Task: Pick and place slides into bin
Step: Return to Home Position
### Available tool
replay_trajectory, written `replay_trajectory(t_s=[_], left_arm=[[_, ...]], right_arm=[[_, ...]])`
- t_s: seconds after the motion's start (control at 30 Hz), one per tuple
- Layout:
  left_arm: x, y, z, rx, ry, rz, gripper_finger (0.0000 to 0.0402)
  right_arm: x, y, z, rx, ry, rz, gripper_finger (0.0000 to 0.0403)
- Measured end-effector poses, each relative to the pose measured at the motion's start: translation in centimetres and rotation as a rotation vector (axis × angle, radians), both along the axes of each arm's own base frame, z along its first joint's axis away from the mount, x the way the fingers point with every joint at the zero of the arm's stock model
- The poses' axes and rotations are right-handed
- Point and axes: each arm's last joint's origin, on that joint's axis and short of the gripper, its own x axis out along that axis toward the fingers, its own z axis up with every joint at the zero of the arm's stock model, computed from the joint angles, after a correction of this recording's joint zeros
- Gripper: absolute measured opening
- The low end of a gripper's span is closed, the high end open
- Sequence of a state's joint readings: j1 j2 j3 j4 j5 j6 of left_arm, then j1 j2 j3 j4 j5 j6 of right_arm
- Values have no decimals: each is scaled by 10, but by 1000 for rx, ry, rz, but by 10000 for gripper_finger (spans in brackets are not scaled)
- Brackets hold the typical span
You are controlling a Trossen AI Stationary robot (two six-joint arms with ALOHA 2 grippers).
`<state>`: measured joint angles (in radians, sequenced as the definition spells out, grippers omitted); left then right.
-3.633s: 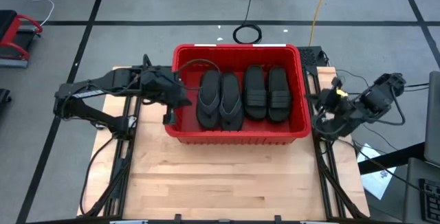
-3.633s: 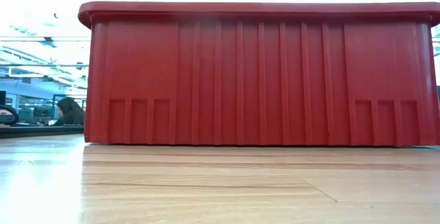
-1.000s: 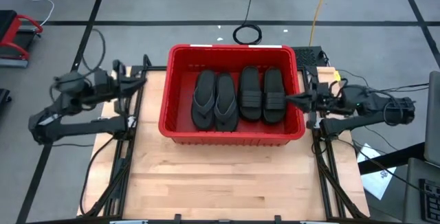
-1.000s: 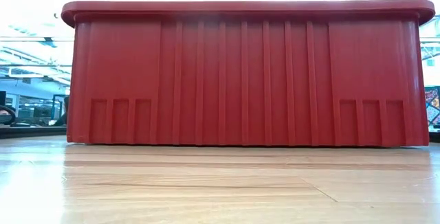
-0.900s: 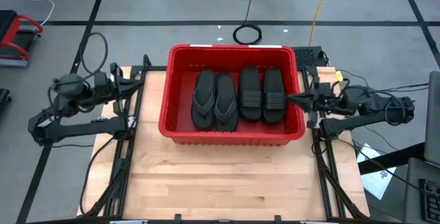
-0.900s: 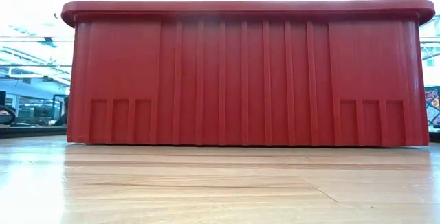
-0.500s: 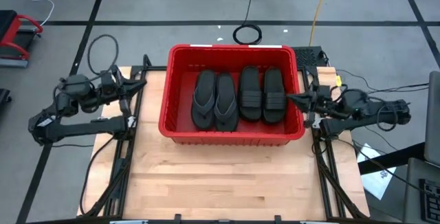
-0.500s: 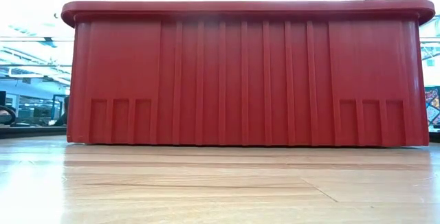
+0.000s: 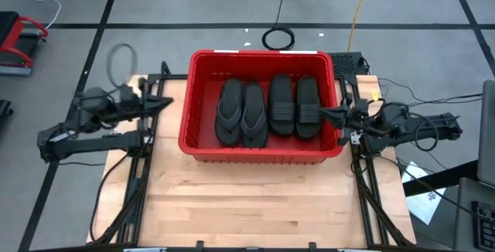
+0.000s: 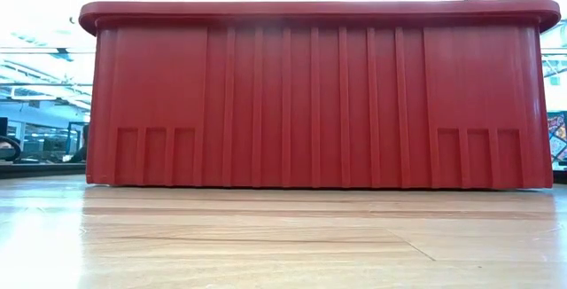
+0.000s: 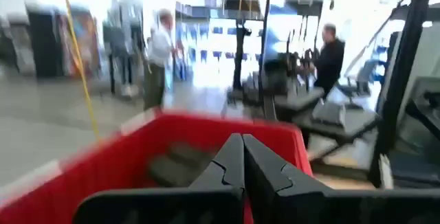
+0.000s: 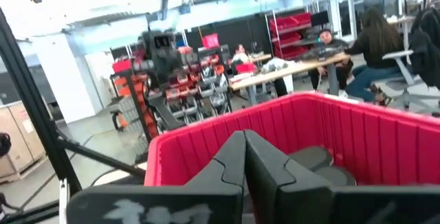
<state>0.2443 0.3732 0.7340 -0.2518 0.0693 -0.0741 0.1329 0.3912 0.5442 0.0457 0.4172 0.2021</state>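
Observation:
The red bin (image 9: 203, 140) stands on the wooden table, its long wall filling the low view (image 10: 310, 94). Inside lie two thong flip-flops (image 9: 243, 113) on the left and two band-strap slides (image 9: 296, 107) on the right, flat on the bin's floor. Other slides are out of view. My left gripper (image 9: 164, 102) is shut and empty, left of the bin's left wall, pointing at it; it also shows in the left wrist view (image 11: 243, 157). My right gripper (image 9: 325, 112) is shut and empty at the bin's right rim; the right wrist view (image 12: 244, 154) shows it too.
Bare wooden table (image 9: 255, 198) lies in front of the bin. Black frame rails (image 9: 143, 167) run along both table sides. A coiled cable (image 9: 278, 39) lies on the floor behind the bin. People show in the room beyond (image 11: 331, 52).
My left gripper has moved toward the bin's left wall. My right arm has reached in a little, its gripper now at the bin's right rim. The bin and the slides have kept still.

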Motion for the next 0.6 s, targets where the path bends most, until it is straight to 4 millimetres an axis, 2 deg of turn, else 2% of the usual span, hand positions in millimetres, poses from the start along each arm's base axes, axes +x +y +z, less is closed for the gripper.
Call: replay_trajectory(t_s=[0.1,0.17,0.37,0.53,0.6], left_arm=[[10,2,-21,-80,62,-17,0],[11,1,-27,-107,73,-22,0],[6,-7,-18,-104,-45,-58,0],[6,-12,-28,-85,62,-43,0],[6,-13,-26,-71,43,-49,0]], right_arm=[[0,0,2,-2,-16,-2,0],[0,0,1,2,-16,1,0],[4,7,2,26,-27,58,0],[11,14,-2,27,20,31,0],[14,16,-4,24,37,20,0]])
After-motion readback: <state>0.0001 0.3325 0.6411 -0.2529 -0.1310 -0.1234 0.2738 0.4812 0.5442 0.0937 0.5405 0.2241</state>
